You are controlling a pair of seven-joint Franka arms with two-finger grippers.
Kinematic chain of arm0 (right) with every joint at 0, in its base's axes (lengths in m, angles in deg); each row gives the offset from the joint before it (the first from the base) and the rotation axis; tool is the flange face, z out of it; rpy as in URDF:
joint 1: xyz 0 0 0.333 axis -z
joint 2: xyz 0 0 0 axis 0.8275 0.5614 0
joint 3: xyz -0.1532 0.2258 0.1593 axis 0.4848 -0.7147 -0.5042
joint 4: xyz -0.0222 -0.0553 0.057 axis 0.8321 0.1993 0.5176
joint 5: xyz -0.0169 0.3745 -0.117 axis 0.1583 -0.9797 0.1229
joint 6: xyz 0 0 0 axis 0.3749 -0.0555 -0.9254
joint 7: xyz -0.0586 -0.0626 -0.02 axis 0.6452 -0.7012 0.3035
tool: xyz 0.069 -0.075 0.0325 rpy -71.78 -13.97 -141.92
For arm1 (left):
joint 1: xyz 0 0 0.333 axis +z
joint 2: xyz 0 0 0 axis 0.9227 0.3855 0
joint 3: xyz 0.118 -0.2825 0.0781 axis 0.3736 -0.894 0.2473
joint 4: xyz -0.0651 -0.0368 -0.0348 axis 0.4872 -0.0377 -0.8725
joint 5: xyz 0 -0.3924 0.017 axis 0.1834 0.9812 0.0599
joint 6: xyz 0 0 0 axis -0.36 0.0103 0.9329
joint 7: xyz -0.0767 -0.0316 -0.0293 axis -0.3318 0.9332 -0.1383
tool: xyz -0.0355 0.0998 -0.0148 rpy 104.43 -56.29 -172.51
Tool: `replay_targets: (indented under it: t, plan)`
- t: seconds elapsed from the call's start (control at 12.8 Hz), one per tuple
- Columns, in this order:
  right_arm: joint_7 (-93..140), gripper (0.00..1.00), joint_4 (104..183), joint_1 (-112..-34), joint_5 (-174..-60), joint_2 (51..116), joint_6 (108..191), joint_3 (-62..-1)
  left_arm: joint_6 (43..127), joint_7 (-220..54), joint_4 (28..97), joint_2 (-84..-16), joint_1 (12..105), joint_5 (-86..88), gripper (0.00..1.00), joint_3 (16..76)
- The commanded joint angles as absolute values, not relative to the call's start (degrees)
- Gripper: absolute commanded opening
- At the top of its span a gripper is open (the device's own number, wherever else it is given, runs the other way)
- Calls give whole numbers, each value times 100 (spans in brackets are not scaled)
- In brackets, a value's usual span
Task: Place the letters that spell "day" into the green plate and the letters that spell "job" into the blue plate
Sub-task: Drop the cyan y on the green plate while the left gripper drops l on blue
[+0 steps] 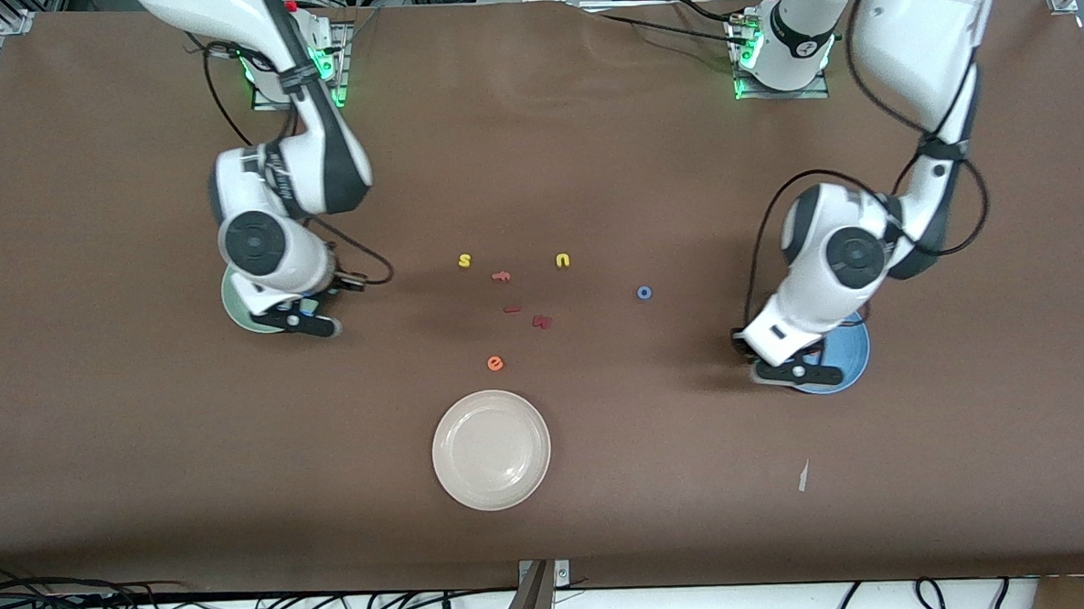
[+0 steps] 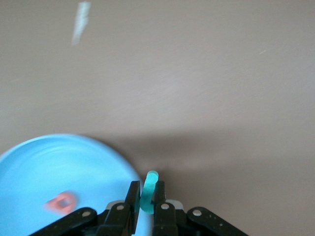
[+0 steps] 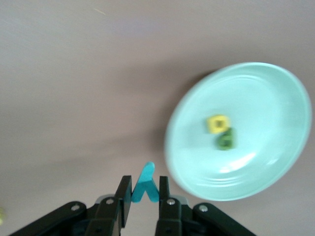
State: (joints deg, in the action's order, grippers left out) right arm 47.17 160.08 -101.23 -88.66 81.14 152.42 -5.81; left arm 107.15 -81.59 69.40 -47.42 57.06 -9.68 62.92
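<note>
- Desk point(image 1: 590, 156): matt brown covering, slightly wrinkled.
- Green plate point(image 3: 275, 98): smooth, glossy.
- Blue plate point(image 2: 49, 162): smooth, glossy.
- Cream-white plate point(image 1: 492, 449): glossy, glazed look.
- Arm shells point(image 1: 915, 41): glossy white plastic.

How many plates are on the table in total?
3. The green plate lies under the right gripper, the blue plate under the left gripper, the cream-white plate nearest the front camera.
</note>
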Motion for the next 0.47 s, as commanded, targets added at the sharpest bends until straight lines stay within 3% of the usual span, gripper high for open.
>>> replay_targets:
  t: [0.0,0.08,0.16,0.24,0.31,0.39]
  plan:
    - [3178,18,17099,-10173,-8950,7703,15871,25,10740,-7275,7855,-5361,6063,-999,0,6228]
    - [2858,18,17362,-10173,-8950,7730,16143,105,10749,-7089,7935,-5388,6125,-999,16,6237]
    - [2733,22,17556,-10164,-8933,7782,16493,132,10741,-7087,7945,-5380,6126,-990,66,6228]
    - [2715,23,17584,-10146,-8932,7948,16610,184,10749,-7122,7945,-5380,6108,-981,73,6202]
    - [2610,39,17585,-10103,-8932,7993,16602,194,10749,-7131,7927,-5380,6039,-807,73,6123]
    - [2574,71,17567,-10068,-8932,7976,16550,202,10741,-7174,7919,-5380,6038,-501,73,5966]
